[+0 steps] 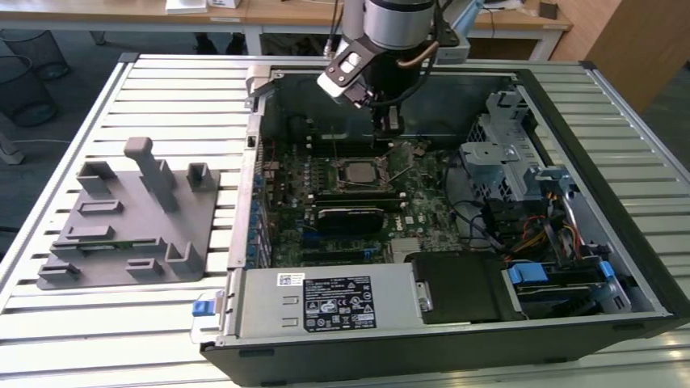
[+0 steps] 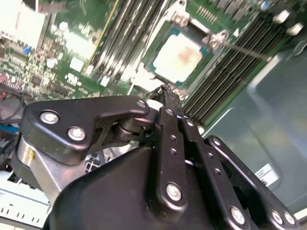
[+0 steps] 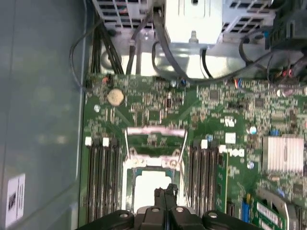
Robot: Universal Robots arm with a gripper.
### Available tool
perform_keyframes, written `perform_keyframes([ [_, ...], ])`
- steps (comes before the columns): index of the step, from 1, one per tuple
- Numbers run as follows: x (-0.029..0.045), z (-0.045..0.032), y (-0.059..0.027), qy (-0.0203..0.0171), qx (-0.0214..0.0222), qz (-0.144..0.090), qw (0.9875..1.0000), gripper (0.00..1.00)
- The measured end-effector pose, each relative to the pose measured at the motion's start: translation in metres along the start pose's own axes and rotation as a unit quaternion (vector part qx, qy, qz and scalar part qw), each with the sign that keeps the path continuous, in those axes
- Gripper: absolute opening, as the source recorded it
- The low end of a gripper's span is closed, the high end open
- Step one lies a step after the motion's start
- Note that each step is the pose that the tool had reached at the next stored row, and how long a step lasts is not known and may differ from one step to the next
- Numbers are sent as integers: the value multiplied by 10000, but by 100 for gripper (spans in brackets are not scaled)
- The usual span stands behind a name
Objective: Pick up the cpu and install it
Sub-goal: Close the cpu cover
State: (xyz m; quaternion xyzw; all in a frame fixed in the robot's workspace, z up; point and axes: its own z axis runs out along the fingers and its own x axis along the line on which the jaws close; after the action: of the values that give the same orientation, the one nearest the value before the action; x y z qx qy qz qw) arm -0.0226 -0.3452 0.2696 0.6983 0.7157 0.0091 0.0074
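First wrist view: my fingers [image 3: 160, 197] are pinched shut with nothing between them, poised over the small flat square silvery-topped cpu [image 3: 144, 191]. It lies in its socket on the green motherboard [image 3: 144, 111]. Light, stiff and fragile underneath, I'd judge, so grip opposite edges only.

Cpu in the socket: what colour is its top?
The cpu top is silvery-white with a faint brownish smudge; best in the second wrist view.
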Motion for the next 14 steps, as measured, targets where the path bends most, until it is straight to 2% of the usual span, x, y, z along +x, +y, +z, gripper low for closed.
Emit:
perform_keyframes([
  [6,-7,12,256,-1,29,-2,10000,11],
  [14,-8,21,464,1,34,-1,10000,11],
])
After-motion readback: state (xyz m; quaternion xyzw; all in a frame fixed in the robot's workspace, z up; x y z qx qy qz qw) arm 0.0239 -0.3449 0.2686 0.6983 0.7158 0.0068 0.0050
